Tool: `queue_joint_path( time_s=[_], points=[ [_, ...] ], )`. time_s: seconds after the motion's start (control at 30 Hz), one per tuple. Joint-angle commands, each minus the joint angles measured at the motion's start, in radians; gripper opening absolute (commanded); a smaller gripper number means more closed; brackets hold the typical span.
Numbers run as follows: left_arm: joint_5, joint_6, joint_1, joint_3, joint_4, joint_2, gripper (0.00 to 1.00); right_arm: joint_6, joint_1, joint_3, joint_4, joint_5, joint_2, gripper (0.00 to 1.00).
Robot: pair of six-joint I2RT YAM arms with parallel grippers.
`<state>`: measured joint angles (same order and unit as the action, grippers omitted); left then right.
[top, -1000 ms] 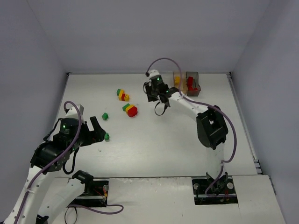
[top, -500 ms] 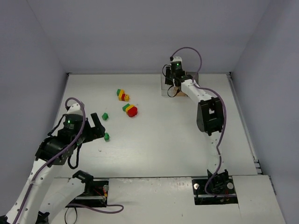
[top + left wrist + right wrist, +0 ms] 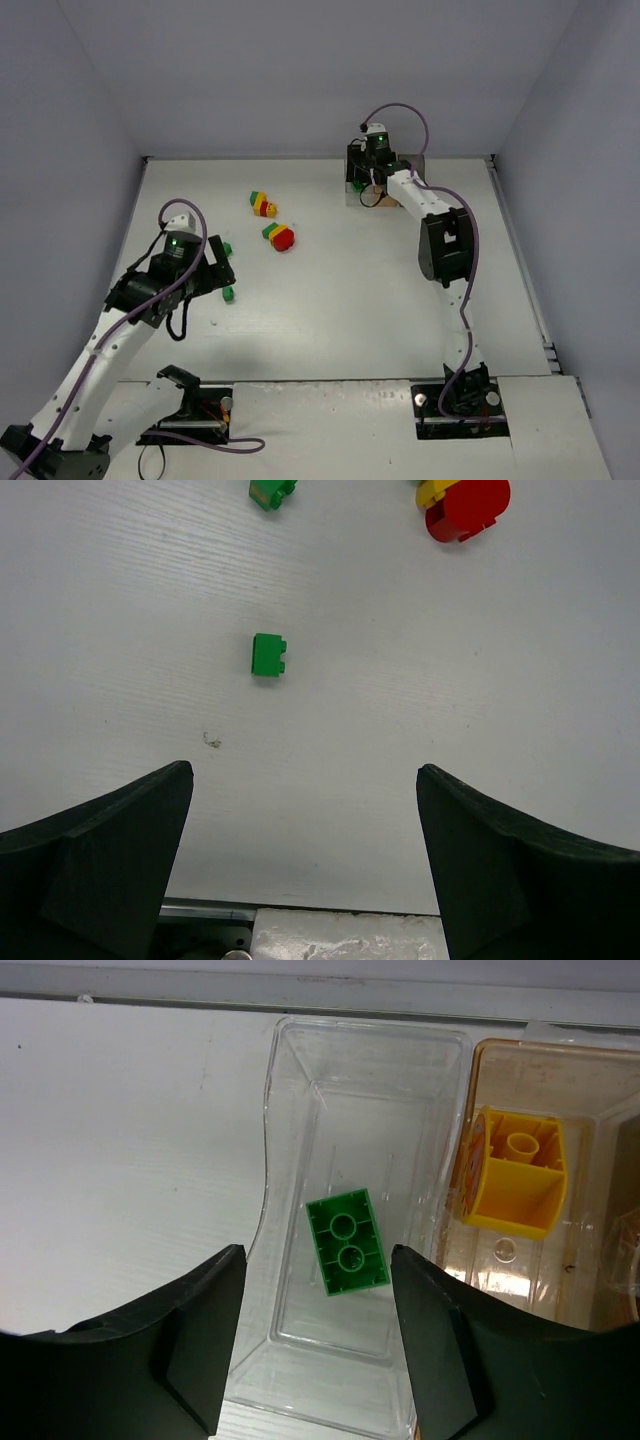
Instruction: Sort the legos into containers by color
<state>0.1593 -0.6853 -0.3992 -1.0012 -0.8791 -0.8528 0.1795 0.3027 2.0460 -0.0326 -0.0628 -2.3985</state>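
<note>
My right gripper (image 3: 318, 1250) hovers open over the clear container (image 3: 300, 1110). A green lego (image 3: 346, 1241) lies studs-down inside it, free of both fingers. A yellow lego (image 3: 512, 1172) sits in the orange-tinted container (image 3: 590, 1080) next to it. In the top view the right arm (image 3: 362, 175) covers most of the containers. My left gripper (image 3: 305, 770) is open and empty over the table, short of a small green lego (image 3: 268, 654). Another green lego (image 3: 270, 492) and a red-yellow clump (image 3: 465, 505) lie farther on. A second mixed clump (image 3: 263, 204) sits behind it.
The back wall edge (image 3: 320, 990) runs just behind the containers. The table's near edge with a metal mount (image 3: 300, 930) shows between my left fingers in the wrist view. Purple cables (image 3: 400, 110) loop off both arms.
The right jaws have widened and let the green lego go into the clear container. The left arm has moved forward and right, toward the loose green legos.
</note>
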Motion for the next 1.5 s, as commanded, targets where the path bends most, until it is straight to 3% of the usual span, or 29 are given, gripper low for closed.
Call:
queue_joint_path(
  time_s=[0.0,0.33,0.57,0.7,0.87,1.0,1.3,1.47],
  points=[
    [0.020,-0.052,-0.004,-0.013,0.060,-0.074,0.87,-0.005,0.001,-0.018,0.043,-0.025,0.148,0.57],
    [0.055,-0.028,0.013,-0.033,0.158,-0.372,0.85,0.067,0.007,-0.420,0.091,-0.057,0.511,0.56],
    [0.037,-0.017,0.082,-0.011,0.230,-0.528,0.66,0.113,0.009,-0.708,0.117,-0.072,0.766,0.56],
    [0.039,-0.008,0.106,-0.007,0.250,-0.587,0.60,0.136,0.016,-0.837,0.122,-0.084,0.851,0.57],
    [0.016,0.010,0.109,0.028,0.298,-0.624,0.59,0.147,0.027,-0.922,0.125,-0.083,0.935,0.57],
    [-0.007,0.020,0.111,0.045,0.321,-0.653,0.50,0.156,0.029,-0.971,0.125,-0.089,0.973,0.57],
    [0.006,0.021,0.114,0.050,0.324,-0.678,0.48,0.169,0.038,-1.046,0.132,-0.088,1.038,0.57],
    [-0.003,0.015,0.112,0.055,0.330,-0.701,0.33,0.172,0.049,-1.061,0.134,-0.085,1.058,0.57]
  ],
)
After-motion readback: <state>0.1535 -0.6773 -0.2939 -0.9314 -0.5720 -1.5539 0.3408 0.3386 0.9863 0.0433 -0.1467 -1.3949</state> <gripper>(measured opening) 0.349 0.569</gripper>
